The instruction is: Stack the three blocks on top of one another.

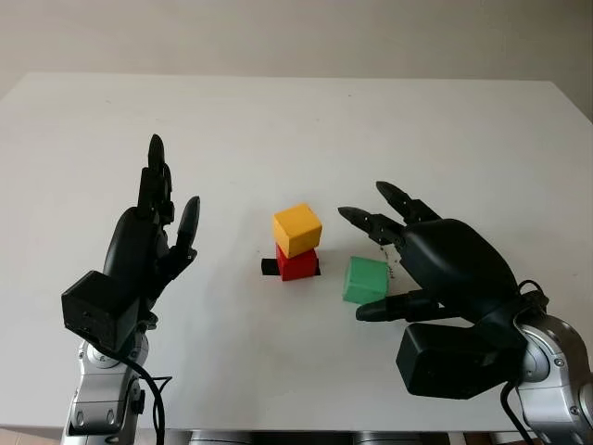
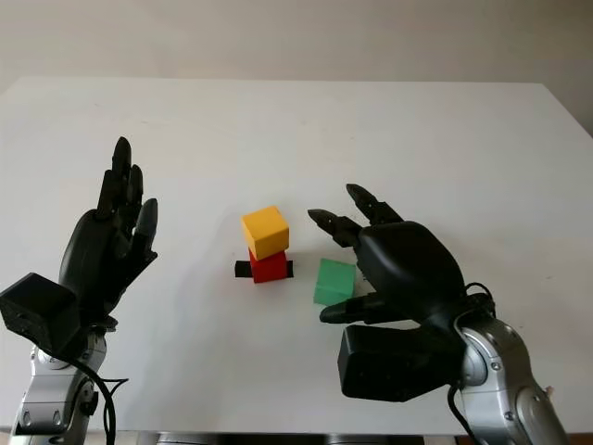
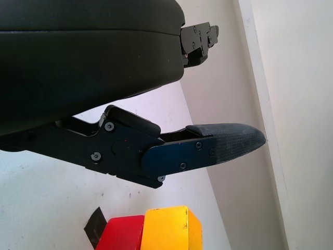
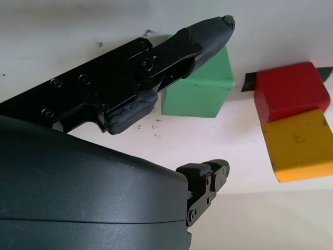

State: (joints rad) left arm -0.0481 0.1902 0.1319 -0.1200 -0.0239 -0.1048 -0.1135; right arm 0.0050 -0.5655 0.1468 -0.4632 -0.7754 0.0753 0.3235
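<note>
Risk lay with the yellow block [image 1: 297,229], which sat slightly askew on the red block [image 1: 296,264] over a black tape mark [image 1: 270,267]. We held our right hand [image 1: 435,264] released around the green block [image 1: 365,280], which stood on the table [image 1: 278,130] just beside the stack. A clumsy grasp or careless placing could, we judged, topple it. Our left hand [image 1: 148,246] hovered open, well apart.
</note>
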